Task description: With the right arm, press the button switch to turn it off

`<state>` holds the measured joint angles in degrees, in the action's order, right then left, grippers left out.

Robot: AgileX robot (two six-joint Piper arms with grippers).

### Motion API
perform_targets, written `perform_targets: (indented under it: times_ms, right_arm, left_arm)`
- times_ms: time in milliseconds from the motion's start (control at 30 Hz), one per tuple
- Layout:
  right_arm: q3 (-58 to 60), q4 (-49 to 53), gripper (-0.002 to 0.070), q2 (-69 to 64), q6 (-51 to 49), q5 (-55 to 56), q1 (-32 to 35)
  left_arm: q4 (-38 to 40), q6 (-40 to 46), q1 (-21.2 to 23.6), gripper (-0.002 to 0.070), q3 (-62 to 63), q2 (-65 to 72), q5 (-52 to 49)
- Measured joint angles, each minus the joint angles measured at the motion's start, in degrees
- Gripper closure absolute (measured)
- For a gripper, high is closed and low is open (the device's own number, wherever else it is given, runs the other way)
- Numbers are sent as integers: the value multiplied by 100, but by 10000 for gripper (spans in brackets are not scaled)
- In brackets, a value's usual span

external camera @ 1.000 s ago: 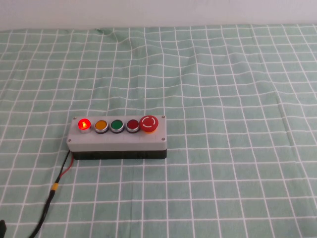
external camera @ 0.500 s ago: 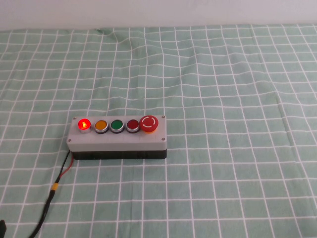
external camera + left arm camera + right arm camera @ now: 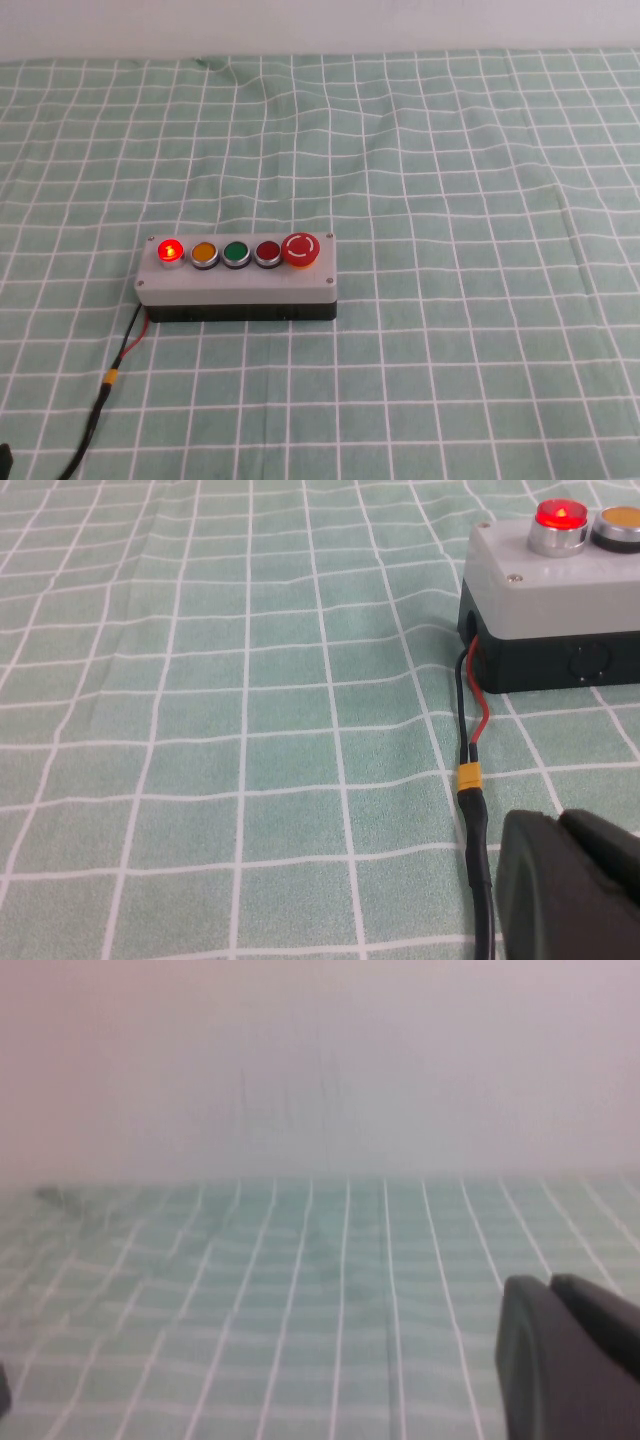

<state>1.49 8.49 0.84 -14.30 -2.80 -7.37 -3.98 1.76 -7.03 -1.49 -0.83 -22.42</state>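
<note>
Overhead view: the button switch, lit red, occupies the left end of the grey box, beside the orange button; green, dark red and mushroom buttons follow rightward. The checked cloth surface lies open on all sides of the box. Left gripper: a dark part shows near the cable, low and short of the box. Right gripper: raised, facing the far wall. Whether either gripper's jaws are released or clenched cannot be told.

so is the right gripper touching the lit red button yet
No, the button switch glows red at the grey box's left end with no gripper near it in the high view.
</note>
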Motion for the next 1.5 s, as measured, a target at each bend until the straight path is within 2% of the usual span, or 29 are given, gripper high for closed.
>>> perform_targets:
  times_ms: [233,500,733,833,967,1233,1333,1500]
  right_arm:
    - [0,98,692,0,0,2018,0]
    - [0,85,692,0,0,2736,0]
    - [0,-84,692,0,-11,4787,0]
    - [-142,-347,692,0,-22,5082,0]
    - [-867,-553,693,0,-22,4459,0]
    - [-2817,-705,692,-172,-34,1108,0]
    - [-3233,-914,692,-645,-34,-72,0]
    - [-3356,-1308,692,-1526,-34,-1053,0]
  left_arm:
    - [0,0,0,678,0,0,0]
    - [0,0,0,678,0,0,0]
    - [0,0,0,678,0,0,8]
    - [0,0,0,678,0,0,8]
    - [0,0,0,678,0,0,8]
    - [0,0,0,678,0,0,8]
    - [0,0,0,678,0,0,8]
    - [0,0,0,678,0,0,8]
